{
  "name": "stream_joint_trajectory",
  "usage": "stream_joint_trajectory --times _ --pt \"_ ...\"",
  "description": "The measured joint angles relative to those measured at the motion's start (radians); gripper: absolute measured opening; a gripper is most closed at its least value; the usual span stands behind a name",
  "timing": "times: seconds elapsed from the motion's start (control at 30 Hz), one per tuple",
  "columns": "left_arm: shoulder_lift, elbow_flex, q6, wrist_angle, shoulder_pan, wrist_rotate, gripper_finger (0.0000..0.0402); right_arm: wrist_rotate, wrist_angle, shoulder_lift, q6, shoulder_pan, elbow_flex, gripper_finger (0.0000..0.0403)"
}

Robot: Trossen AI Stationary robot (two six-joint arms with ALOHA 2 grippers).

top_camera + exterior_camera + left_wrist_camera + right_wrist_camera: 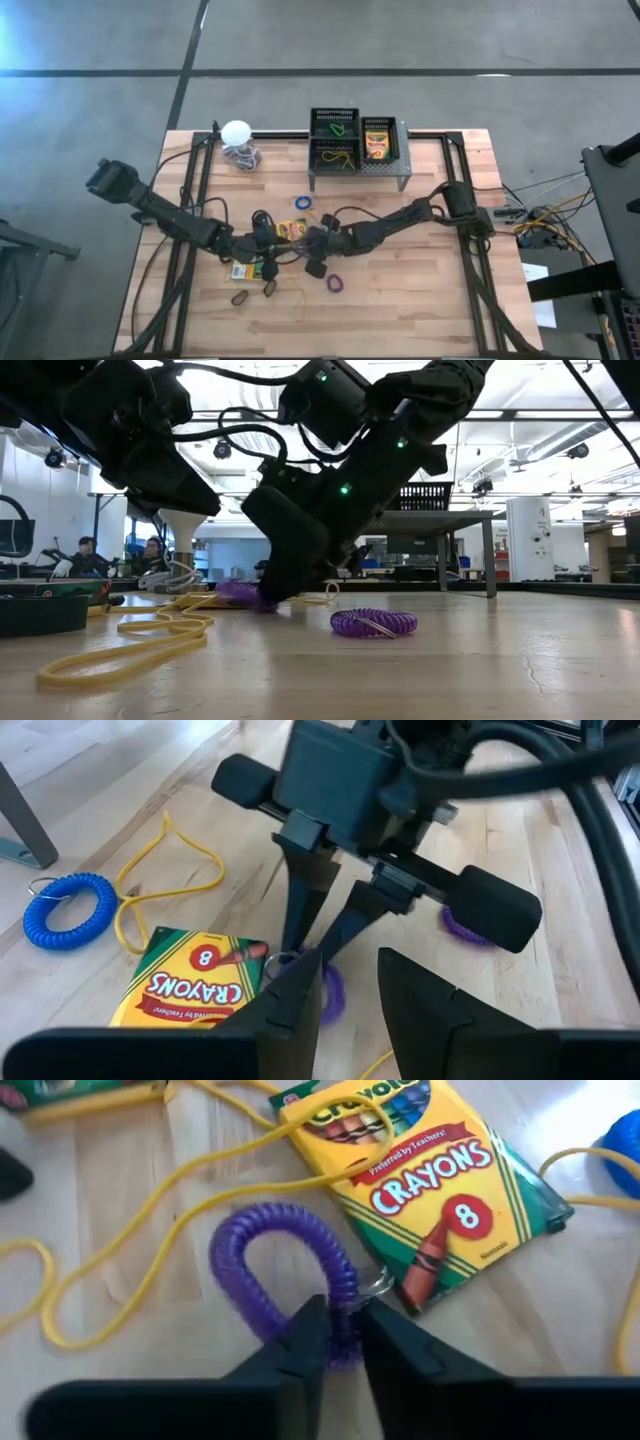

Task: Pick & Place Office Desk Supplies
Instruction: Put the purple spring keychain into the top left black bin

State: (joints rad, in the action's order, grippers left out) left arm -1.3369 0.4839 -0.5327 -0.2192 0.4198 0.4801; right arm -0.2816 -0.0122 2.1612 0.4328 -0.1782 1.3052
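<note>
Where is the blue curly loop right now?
In the high view, the blue coiled plastic loop lies mid-table, in front of the grey perforated metal stand, near the yellow-and-green crayon box.

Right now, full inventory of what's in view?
table: 1, light wood
stand: 1, grey perforated, table's far edge
mesh bins: 3, black, on the stand
crayon boxes: 3, yellow-green; one in a bin, two mid-table
purple coils: 2; one in the right fingers, one loose nearer the front edge
blue coil: 1, in front of the stand
yellow bands: several, mid-table
dark loops: 2, brownish, front left
white ball: 1, with coiled cord, far left
people: 2, seated beyond the table
left gripper: fingers open, facing the held coil
right gripper: mid-table, fingers pinching a purple coil
</note>
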Motion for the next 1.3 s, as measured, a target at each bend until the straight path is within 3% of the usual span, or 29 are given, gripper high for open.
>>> stream_joint_trajectory --times 0.1,0.3,0.5,0.63,0.77,1.0,1.1,1.23,1.3 --pt "0.000 0.000 0.000 0.000 0.000 0.000 0.0106 -0.018 -0.043 -0.017 -0.050 -0.011 -0.001 0.0020" --pt "0.000 0.000 0.000 0.002 0.000 0.000 0.0106 -0.033 -0.159 -0.108 -0.068 -0.042 -0.006 0.0014" --pt "0.000 0.000 0.000 0.002 0.000 0.000 0.0106 -0.035 -0.405 -0.269 -0.043 -0.054 -0.006 0.0014" --pt "0.000 0.000 0.000 0.001 0.000 0.000 0.0106 -0.036 -0.444 -0.409 -0.084 -0.059 -0.005 0.0013" --pt "0.000 0.000 0.003 -0.009 0.000 0.001 0.0106 -0.147 -0.449 -0.535 -0.200 -0.037 -0.005 0.0013" --pt "0.000 0.000 0.125 -0.080 -0.019 0.066 0.0106 -0.343 -0.443 -0.760 -0.338 0.110 -0.003 0.0013" --pt "0.001 0.000 0.159 -0.135 -0.076 0.078 0.0106 -0.370 -0.438 -0.817 -0.386 0.197 -0.003 0.0013" --pt "0.025 0.013 0.171 -0.148 -0.201 -0.025 0.0106 -0.367 -0.419 -0.839 -0.413 0.321 -0.003 0.0013" --pt "0.037 0.016 0.171 -0.144 -0.286 -0.113 0.0106 -0.293 -0.391 -0.819 -0.442 0.395 -0.003 0.0013"
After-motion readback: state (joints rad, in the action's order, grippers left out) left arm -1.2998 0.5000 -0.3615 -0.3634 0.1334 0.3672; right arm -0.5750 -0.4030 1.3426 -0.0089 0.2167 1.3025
